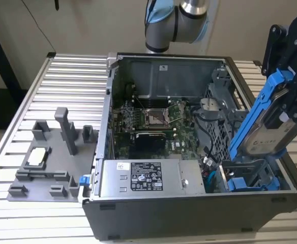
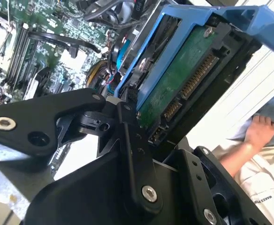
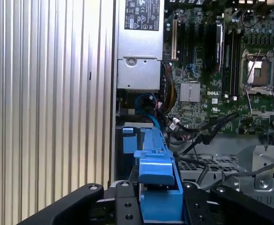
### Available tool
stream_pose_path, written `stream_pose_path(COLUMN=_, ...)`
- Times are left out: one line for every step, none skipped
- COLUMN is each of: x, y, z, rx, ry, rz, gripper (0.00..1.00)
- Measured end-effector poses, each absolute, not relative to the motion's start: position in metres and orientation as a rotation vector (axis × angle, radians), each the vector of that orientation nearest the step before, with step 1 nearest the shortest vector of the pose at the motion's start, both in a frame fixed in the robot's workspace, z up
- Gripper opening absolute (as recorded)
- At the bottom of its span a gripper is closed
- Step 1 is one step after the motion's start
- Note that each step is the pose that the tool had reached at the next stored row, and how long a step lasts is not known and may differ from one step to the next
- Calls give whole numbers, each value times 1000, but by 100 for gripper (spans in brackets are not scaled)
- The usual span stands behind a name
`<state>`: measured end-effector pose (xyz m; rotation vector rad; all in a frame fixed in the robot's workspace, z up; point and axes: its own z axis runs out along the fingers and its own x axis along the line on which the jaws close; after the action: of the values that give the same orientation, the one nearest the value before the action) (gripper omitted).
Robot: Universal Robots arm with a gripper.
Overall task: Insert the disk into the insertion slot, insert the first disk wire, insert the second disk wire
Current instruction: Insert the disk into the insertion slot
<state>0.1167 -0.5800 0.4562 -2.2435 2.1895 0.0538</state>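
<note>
The gripper (image 3: 158, 206) is clamped tight on the disk (image 1: 263, 129); the disk hangs tilted, just above the slot (image 1: 255, 170) in the case (image 1: 153, 213).

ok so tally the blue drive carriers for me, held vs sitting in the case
held up by the hand: 1, the disk
sitting low in the case: 1, the other blue carrier
total: 2

Well apart from the claw (image 3: 158, 204) you have the motherboard (image 1: 153, 122) and power supply (image 1: 143, 178); the grey fixture (image 1: 47, 157) lies farther still, on the slatted table (image 1: 72, 81).
</note>
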Motion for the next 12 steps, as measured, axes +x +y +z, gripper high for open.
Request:
stream_pose_path(x=117, y=-581, z=454, rx=-2243, ry=2190, rz=54, gripper=33)
stream_pose_path(x=117, y=-581, z=453, rx=-2243, ry=2190, rz=54, gripper=33)
stream_pose_path(x=117, y=-581, z=451, rx=-2244, ry=2190, rz=55, gripper=33)
stream_pose_path(x=117, y=-582, z=449, rx=-2245, ry=2191, rz=57, gripper=33)
stream_pose_path(x=117, y=-582, z=448, rx=-2245, ry=2191, rz=58, gripper=33)
stream_pose_path(x=117, y=-582, z=446, rx=-2245, ry=2191, rz=58, gripper=33)
stream_pose_path(x=118, y=-582, z=444, rx=-2245, ry=2191, rz=58, gripper=33)
stream_pose_path(x=118, y=-582, z=442, rx=-2245, ry=2191, rz=58, gripper=33)
stream_pose_path(x=118, y=-583, z=440, rx=-2245, ry=2191, rz=58, gripper=33)
stream_pose_path(x=118, y=-583, z=439, rx=-2245, ry=2191, rz=58, gripper=33)
stream_pose_path(x=118, y=-583, z=437, rx=-2245, ry=2191, rz=58, gripper=33)
stream_pose_path(x=118, y=-583, z=435, rx=-2245, ry=2191, rz=58, gripper=33)
